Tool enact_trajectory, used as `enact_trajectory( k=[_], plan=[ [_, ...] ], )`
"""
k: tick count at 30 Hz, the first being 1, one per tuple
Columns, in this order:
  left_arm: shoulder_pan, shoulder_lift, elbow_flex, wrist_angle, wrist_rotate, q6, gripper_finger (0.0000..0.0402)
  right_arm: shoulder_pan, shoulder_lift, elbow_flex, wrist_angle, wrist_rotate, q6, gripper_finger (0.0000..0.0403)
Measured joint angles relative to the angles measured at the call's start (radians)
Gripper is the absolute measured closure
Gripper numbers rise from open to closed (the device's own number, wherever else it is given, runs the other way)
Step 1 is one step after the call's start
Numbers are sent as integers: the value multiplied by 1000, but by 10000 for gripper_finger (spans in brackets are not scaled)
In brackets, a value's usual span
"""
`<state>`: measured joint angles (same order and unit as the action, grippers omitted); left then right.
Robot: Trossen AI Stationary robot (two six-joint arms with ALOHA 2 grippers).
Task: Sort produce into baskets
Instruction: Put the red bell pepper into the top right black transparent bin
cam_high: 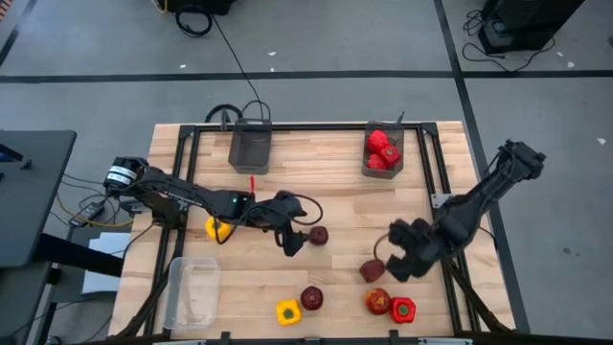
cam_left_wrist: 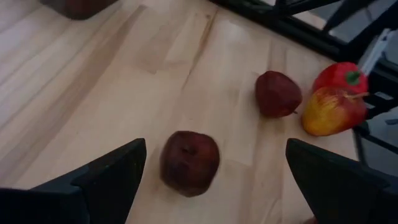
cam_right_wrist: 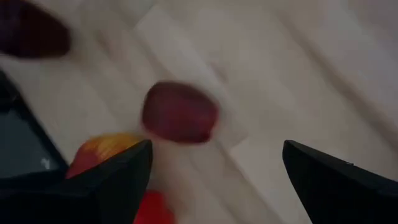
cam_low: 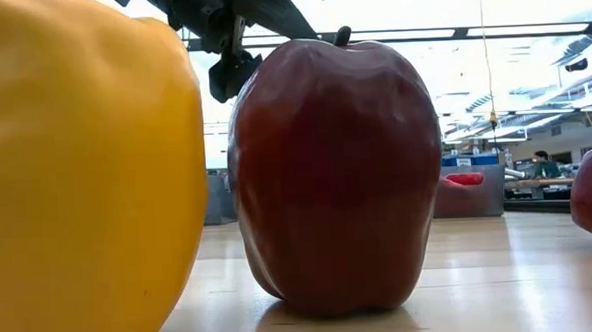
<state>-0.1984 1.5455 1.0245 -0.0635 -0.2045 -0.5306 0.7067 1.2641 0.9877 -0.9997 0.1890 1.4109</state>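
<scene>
My left gripper [cam_high: 289,240] is open above the table's middle, just left of a dark maroon fruit [cam_high: 317,235]. In the left wrist view that fruit [cam_left_wrist: 189,162] rests on the wood ahead of the gap between my fingers [cam_left_wrist: 214,155], untouched. My right gripper [cam_high: 400,257] is open just right of another maroon fruit [cam_high: 372,271]. In the right wrist view this fruit [cam_right_wrist: 180,112] lies ahead of the fingers [cam_right_wrist: 214,149], apart from them. The far right grey bin [cam_high: 383,151] holds red peppers. The far left grey bin [cam_high: 251,146] shows nothing inside.
A clear tub [cam_high: 193,290] stands at the near left. A yellow pepper [cam_high: 217,228] lies under my left arm. Near the front edge lie a yellow pepper [cam_high: 287,311], a maroon fruit [cam_high: 312,298], a red-and-yellow apple [cam_high: 377,301] and a red pepper [cam_high: 402,309].
</scene>
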Motion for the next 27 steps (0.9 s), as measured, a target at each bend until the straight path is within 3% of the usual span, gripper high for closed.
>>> enact_trajectory(
  k=[12, 18, 27],
  plan=[
    [-14, 0, 0, 16, -11, -2, 9, 192, 235, 158, 12, -50, -13, 34],
    [-14, 0, 0, 27, -11, -4, 9, 250, 271, 226, 35, -68, 11, 33],
    [-14, 0, 0, 38, -8, 0, 9, 268, 273, 260, -24, -218, -17, 21]
  ],
)
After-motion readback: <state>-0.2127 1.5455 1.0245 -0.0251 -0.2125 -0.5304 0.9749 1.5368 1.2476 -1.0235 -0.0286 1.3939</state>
